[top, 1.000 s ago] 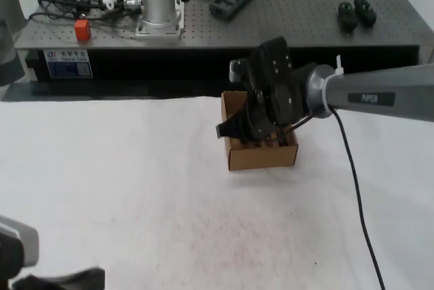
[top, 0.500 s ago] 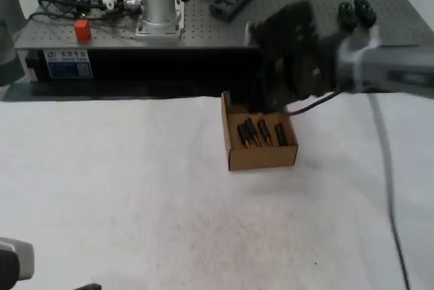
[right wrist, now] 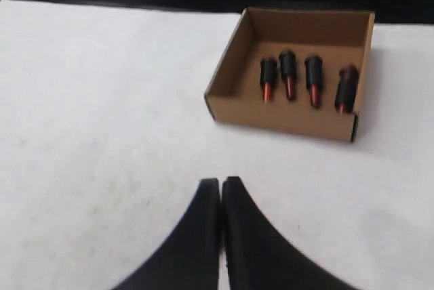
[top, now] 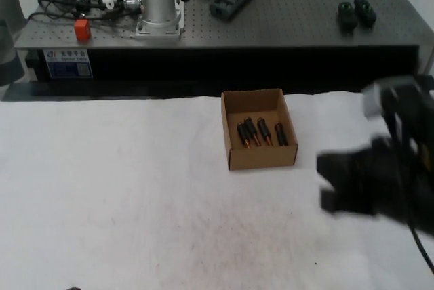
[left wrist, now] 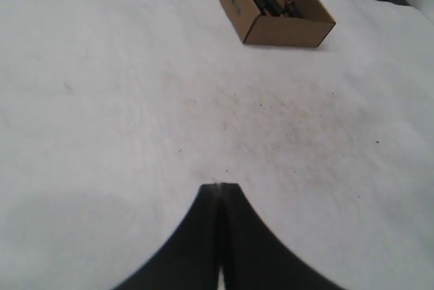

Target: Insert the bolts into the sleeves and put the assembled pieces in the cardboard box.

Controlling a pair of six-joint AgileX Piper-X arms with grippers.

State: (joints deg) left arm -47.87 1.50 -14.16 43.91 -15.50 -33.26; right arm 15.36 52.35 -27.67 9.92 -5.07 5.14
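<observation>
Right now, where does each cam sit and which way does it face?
High view: behind the arms, facing forward and down over the cardboard box; an arm at right.
Left wrist view: on left wrist, facing the box from afar; left gripper shut.
Right wrist view: on right wrist, facing the box nearer; right gripper shut.
All share the box.

Left gripper [left wrist: 218,188], fingers pressed together, hung over white cloth [left wrist: 102,100], well apart from cardboard box [left wrist: 288,31]. Dark assembled pieces [left wrist: 271,3] lay inside the box.
</observation>
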